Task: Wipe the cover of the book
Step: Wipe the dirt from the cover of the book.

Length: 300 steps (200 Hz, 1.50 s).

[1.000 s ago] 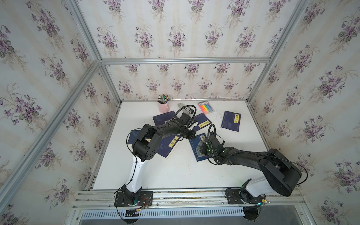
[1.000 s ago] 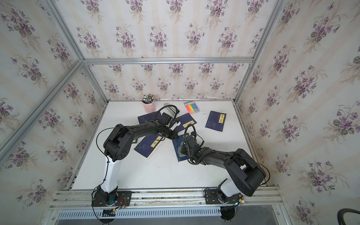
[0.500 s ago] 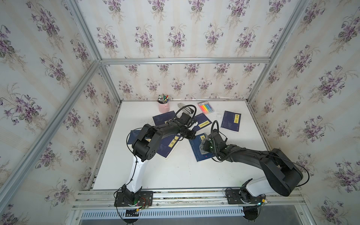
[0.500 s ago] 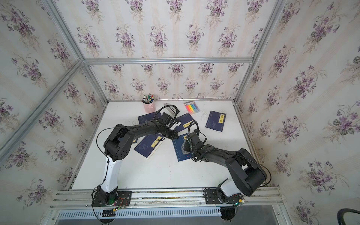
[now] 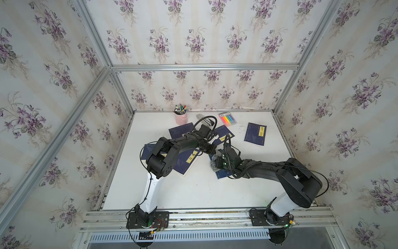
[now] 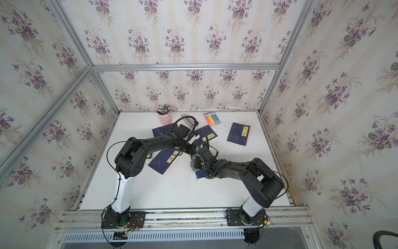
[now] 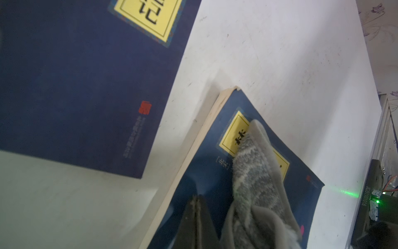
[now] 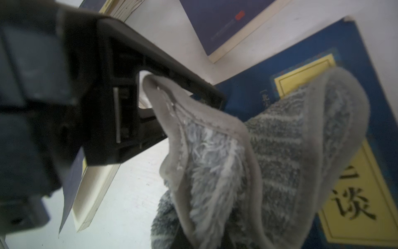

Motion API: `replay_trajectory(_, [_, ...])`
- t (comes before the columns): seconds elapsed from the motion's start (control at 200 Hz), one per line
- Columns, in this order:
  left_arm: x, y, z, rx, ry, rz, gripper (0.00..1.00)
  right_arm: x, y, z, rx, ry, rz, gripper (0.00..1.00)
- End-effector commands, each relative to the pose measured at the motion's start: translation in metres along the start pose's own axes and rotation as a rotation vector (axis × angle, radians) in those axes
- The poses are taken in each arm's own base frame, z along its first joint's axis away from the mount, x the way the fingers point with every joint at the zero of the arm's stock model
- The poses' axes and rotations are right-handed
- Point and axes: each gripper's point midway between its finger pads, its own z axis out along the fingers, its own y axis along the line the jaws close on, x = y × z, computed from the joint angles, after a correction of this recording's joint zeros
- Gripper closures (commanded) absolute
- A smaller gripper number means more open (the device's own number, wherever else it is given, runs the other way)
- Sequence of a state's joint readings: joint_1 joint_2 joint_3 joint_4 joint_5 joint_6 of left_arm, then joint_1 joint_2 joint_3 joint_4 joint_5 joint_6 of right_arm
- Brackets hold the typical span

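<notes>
The right gripper [image 5: 217,162] is clamping a grey cloth [image 7: 256,183] — its free end is draping over the yellow label [image 7: 233,138] of the blue book [image 7: 206,179]; the book is lying flat on the white table [image 7: 280,64], beside another blue volume [image 7: 75,86]; the left gripper [image 7: 197,199] — jaws together — is resting on its cover.

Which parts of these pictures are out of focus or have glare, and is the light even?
Right wrist view: the black housing close to the lens is blurred, while the cloth is sharper. Left wrist view: a green flare streaks out from a lit LED, and the book is in focus. Both top views: even light, no hard shadows on the table.
</notes>
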<state>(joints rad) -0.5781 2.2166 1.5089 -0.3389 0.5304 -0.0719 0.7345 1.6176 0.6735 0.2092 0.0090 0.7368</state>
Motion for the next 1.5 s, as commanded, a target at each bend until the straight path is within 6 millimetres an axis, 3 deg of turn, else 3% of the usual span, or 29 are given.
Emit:
replay_trajectory(0.0, [0.086,0.050,0.009,-0.234,0.297,-0.101,1.00,-0.004,0.000,0.005,0.012,-0.014,0.015,1.00])
replay_trajectory(0.13, [0.086,0.049,0.008,-0.236,0.297,-0.100,1.00,-0.011,-0.026,0.002,0.109,-0.028,0.041,1.00])
replay_trajectory(0.285, [0.086,0.050,0.008,-0.238,0.297,-0.098,1.00,-0.022,-0.064,-0.016,0.156,-0.065,0.112,1.00])
replay_trajectory(0.41, [0.086,0.050,0.008,-0.237,0.296,-0.098,1.00,-0.031,-0.075,-0.028,0.202,-0.093,0.090,1.00])
replay_trajectory(0.56, [0.086,0.050,0.009,-0.235,0.298,-0.099,1.00,-0.033,-0.057,-0.023,0.119,-0.073,0.086,1.00])
replay_trajectory(0.919, [0.086,0.050,0.009,-0.234,0.301,-0.101,1.00,-0.002,0.009,0.013,-0.025,0.022,0.027,1.00])
replay_trajectory(1.024, [0.086,0.050,0.009,-0.234,0.301,-0.099,1.00,0.001,0.017,0.019,-0.059,0.037,0.035,1.00])
replay_trajectory(1.199, [0.087,0.050,0.009,-0.237,0.301,-0.098,1.00,-0.010,-0.012,0.015,0.028,0.012,0.067,1.00])
replay_trajectory(1.354, [0.086,0.050,0.009,-0.237,0.299,-0.096,1.00,-0.025,-0.053,-0.004,0.053,-0.030,0.170,1.00])
replay_trajectory(1.404, [0.086,0.050,0.009,-0.235,0.297,-0.096,1.00,-0.027,-0.057,-0.011,0.060,-0.041,0.161,1.00])
replay_trajectory(1.424, [0.086,0.050,0.009,-0.234,0.297,-0.095,1.00,-0.036,-0.069,-0.015,0.085,-0.063,0.182,1.00])
replay_trajectory(1.494, [0.085,0.050,0.009,-0.236,0.291,-0.097,1.00,-0.041,-0.071,-0.022,0.106,-0.082,0.158,1.00])
